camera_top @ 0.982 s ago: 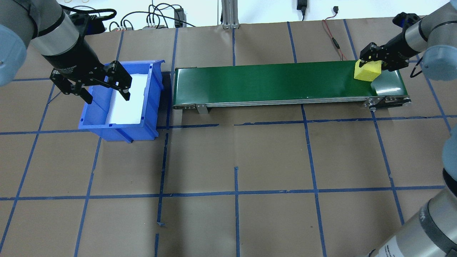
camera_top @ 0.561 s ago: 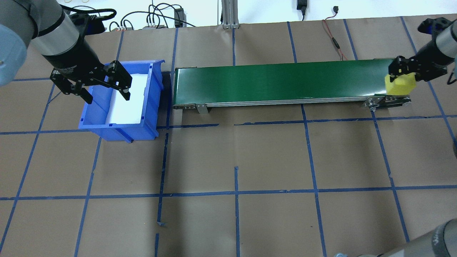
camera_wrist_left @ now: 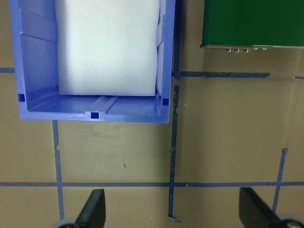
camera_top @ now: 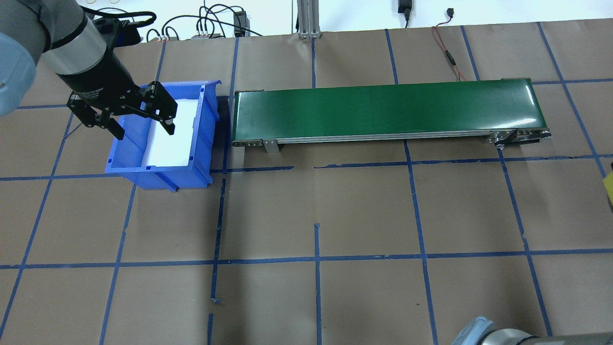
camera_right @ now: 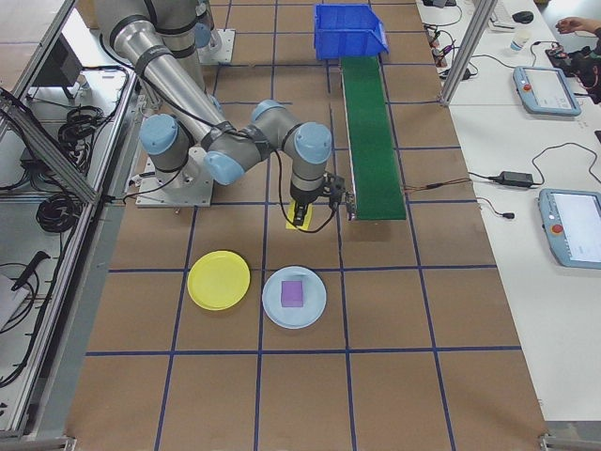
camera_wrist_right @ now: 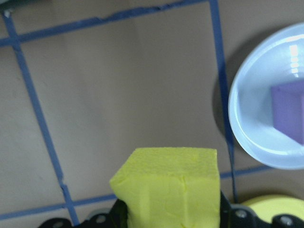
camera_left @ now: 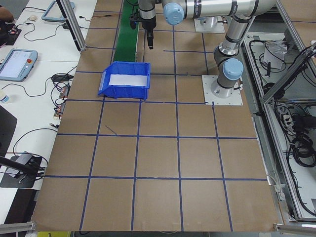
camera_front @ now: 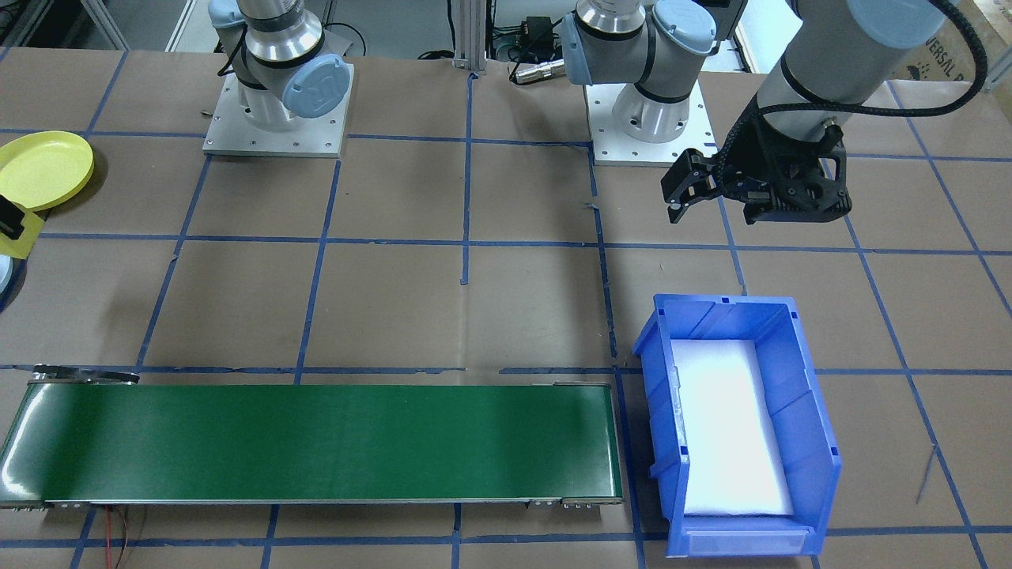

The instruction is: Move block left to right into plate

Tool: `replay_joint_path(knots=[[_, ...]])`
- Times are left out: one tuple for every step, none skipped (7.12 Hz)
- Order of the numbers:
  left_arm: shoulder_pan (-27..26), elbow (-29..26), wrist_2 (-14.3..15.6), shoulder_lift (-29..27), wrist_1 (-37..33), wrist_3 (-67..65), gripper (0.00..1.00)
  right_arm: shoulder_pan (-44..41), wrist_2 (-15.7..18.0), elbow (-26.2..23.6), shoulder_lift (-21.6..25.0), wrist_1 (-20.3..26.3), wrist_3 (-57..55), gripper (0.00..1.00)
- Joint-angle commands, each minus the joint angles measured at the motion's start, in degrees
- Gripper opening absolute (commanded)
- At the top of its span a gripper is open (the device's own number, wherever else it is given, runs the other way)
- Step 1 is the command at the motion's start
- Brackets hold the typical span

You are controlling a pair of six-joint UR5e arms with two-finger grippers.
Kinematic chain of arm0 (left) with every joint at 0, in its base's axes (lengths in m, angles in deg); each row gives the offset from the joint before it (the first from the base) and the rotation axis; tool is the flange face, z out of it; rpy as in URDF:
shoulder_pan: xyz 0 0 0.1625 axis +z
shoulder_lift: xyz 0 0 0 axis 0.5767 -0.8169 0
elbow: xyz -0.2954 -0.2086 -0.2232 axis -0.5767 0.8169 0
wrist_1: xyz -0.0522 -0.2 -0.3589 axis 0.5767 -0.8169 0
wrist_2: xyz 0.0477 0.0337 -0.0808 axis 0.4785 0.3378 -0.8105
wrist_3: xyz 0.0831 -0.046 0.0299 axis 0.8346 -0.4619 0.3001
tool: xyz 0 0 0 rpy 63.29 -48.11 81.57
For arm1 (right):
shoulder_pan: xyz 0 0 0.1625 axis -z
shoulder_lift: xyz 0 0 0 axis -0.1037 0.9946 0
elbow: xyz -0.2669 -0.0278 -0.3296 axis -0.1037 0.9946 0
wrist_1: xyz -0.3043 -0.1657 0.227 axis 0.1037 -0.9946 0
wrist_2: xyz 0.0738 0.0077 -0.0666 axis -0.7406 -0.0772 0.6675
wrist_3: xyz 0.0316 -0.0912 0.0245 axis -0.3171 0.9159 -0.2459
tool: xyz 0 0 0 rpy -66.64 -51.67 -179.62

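**Yellow block in right tool, above tabletop near plates**

Count: two arms, two tools, two plates, two blocks, one bin, one belt.

Right tool [camera_wrist_right: 168, 223]: clenched on the yellow block [camera_wrist_right: 171, 187]; wrist view shows the block filling the lower centre, dark tool parts at both flanks. Below it, bare brown tabletop [camera_wrist_right: 118, 95] with blue tape lines. From the right side view the block sits under the tool, off the near end of the belt [camera_right: 371, 132], short of both plates.

Plates: yellow plate [camera_right: 219, 280] and pale blue plate [camera_right: 294, 297] lie just beside each other. Purple block [camera_right: 293, 292] rests in the pale blue one.

Left tool [camera_top: 129, 112]: released, fingers spread wide, hovering at the bin [camera_top: 158, 167], over its wall. Left wrist view shows both fingertips [camera_wrist_left: 92, 209] well apart, nothing between them. Bin holds a white foam liner [camera_front: 731, 427].

Hard to make out:
- Overhead view: yellow block cut to a sliver at the right edge; right tool out of frame there.
- Front view: block and tool clipped at the left edge; only the yellow plate shows there, pale blue plate reduced to a rim sliver.
- Right wrist view: both plates cut off by the frame; the tool's fingertips hidden behind the block.
- Left side view: right tool can't be read.
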Motion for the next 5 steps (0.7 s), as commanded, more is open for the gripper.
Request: replay_joint_path(knots=[[0.00, 0.00, -0.09, -0.01, 0.00, -0.07, 1.00, 13.55, 2.02, -2.97, 0.37, 1.21, 10.50, 0.37], [0.00, 0.00, -0.09, 0.07, 0.00, 0.02, 1.00, 18.40, 1.85, -4.29, 0.28, 1.20, 13.51, 0.37], [-0.09, 0.00, -0.09, 0.08, 0.00, -0.15, 1.00, 21.31, 1.84, -5.08, -0.33, 0.16, 15.97, 0.38], [-0.09, 0.09, -0.09, 0.08, 0.00, -0.07, 1.00, 22.13, 1.50, -5.44, -1.29, -0.46, 16.00, 0.63], [-0.09, 0.00, -0.09, 0.08, 0.00, 0.11, 1.00, 22.31, 1.40, -5.44, -2.61, -0.90, 15.91, 1.00]])
